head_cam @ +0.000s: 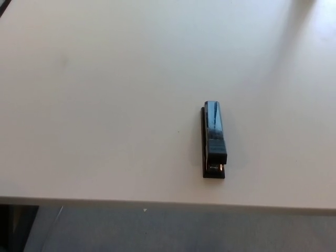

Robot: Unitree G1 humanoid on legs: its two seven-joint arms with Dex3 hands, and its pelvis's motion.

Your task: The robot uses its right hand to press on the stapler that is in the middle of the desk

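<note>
Black stapler (214, 139) lying lengthwise on the pale desk (105, 105), close to the desk's near edge, untouched; neither robot hand appears, so finger state cannot be told, and the whole press remains undone.

No part of the robot's body is showing in the head view: neither arm, forearm nor hand is reaching into the picture from either side, so no colours, shapes, cables, screws or markings of it are appearing for description.
</note>
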